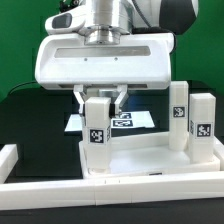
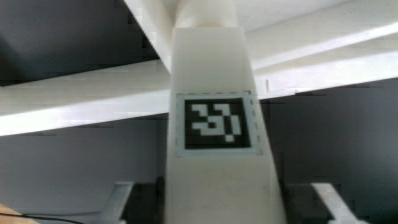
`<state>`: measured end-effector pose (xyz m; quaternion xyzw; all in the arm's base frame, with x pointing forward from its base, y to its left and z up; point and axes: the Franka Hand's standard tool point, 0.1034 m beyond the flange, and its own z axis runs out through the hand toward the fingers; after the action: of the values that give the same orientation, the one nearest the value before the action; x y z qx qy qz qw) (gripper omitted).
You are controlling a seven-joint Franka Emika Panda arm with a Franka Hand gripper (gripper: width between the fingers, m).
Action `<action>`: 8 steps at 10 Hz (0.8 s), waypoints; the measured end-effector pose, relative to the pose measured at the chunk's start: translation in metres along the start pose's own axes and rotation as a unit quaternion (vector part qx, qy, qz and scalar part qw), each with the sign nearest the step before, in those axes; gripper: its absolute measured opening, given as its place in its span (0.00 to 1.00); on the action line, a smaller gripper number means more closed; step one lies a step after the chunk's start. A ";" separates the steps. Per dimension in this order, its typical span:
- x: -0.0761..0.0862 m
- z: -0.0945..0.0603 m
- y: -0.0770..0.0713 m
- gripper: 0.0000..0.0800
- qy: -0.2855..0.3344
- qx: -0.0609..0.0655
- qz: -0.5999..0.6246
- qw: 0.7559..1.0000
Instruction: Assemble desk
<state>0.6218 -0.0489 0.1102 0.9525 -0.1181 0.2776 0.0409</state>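
Observation:
The white desk tabletop [image 1: 150, 152] lies flat on the dark table. A white square leg [image 1: 97, 125] with a black-and-white tag stands upright at the tabletop's corner on the exterior view's left. Two more tagged legs [image 1: 178, 112] [image 1: 203, 122] stand upright at its right end. My gripper [image 1: 102, 98] hangs straight over the left leg with a finger on each side of its top. In the wrist view the leg [image 2: 217, 90] fills the middle, and my gripper [image 2: 224, 205] is closed on it.
The marker board [image 1: 128, 122] lies behind the tabletop. Long low white border bars run along the front [image 1: 110, 196] and at the exterior view's left [image 1: 8, 158]. A green backdrop stands behind.

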 end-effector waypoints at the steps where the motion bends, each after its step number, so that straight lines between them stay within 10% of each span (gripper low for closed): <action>1: 0.000 0.000 0.000 0.47 0.000 0.000 0.000 1.000; 2: 0.000 0.000 0.000 0.47 0.000 0.000 0.000 1.000; 4: 0.000 0.000 0.000 0.79 0.000 0.000 0.000 1.000; 8: 0.000 0.000 0.000 0.81 0.000 0.000 0.000 1.000</action>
<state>0.6218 -0.0491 0.1101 0.9525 -0.1182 0.2775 0.0411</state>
